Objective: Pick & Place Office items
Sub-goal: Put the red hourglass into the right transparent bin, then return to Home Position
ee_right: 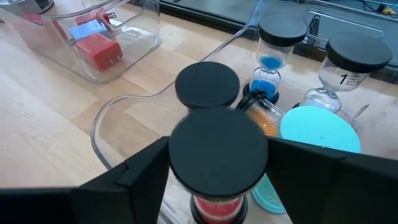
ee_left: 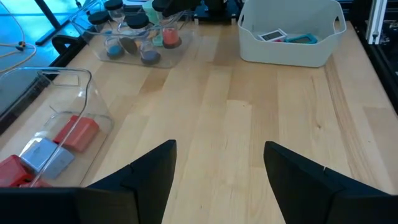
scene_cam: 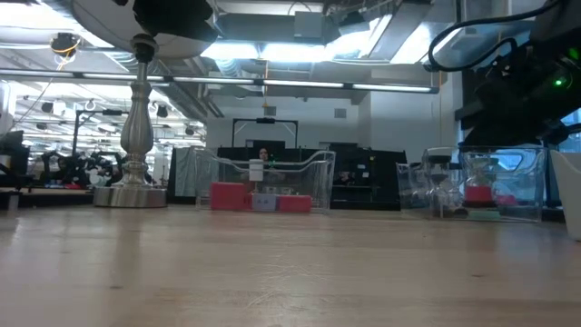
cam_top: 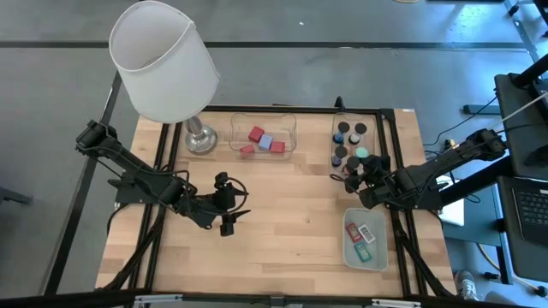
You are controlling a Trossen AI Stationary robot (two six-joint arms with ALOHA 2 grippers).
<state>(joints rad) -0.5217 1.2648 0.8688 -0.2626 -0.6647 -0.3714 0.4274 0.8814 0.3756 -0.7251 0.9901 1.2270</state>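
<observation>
My right gripper (cam_top: 353, 176) is at the near end of the clear tray (cam_top: 378, 135) on the table's right, open around a sand timer (ee_right: 217, 155) with a black top cap and red sand. Other black-capped timers (ee_right: 207, 83) and a teal-capped one (ee_right: 320, 129) stand upright beside it. My left gripper (cam_top: 233, 204) hovers open over bare wood at table centre-left. Red blocks (cam_top: 256, 133) and a lavender-blue cube (cam_top: 266, 142) lie in a second clear tray (cam_top: 291, 120) at the far edge. Flat teal, red and white pieces (cam_top: 363, 233) lie in the pale tray (cam_top: 347, 250). My right gripper (ee_right: 217, 165) has the timer's round black top cap (ee_right: 217, 134) between its two fingers, one finger (ee_right: 146, 171) on each side. The fingers come slanting down from the table's right. The timer is upright; its cap hides whether its base stands in the tray.
The big white-shaded lamp (cam_top: 163, 60) stands on its metal base (cam_top: 200, 139) at the far left, its shade overhanging that corner. Bare wood lies between the two grippers and along the near edge. A black frame (cam_top: 402, 222) runs along the table's sides.
</observation>
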